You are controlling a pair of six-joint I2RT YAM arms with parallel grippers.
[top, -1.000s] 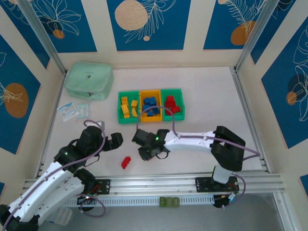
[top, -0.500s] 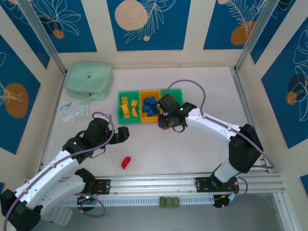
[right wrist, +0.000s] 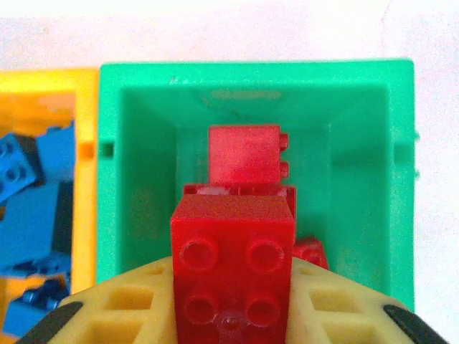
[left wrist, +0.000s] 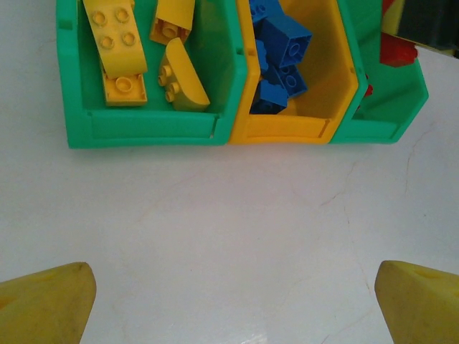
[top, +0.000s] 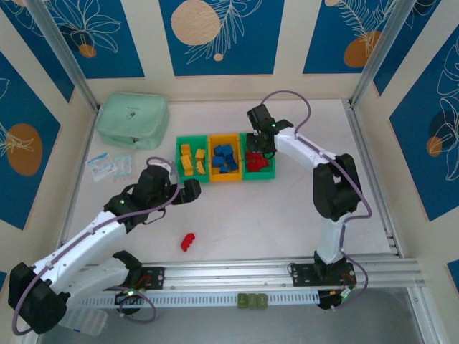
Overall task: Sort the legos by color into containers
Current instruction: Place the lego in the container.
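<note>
Right fingers (right wrist: 115, 315) clasp studded red brick (right wrist: 233, 279) above green bin (right wrist: 358, 179)

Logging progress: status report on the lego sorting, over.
Right gripper shut on red brick over right green bin. Left gripper open, empty. One red lego loose on table.

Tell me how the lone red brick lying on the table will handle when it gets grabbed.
The red brick looks like hard moulded plastic, so it is probably stiff, not floppy. It is far smaller than the left green bin, so it is likely light. Its blocky shape should slide under a nudge rather than roll.
</note>
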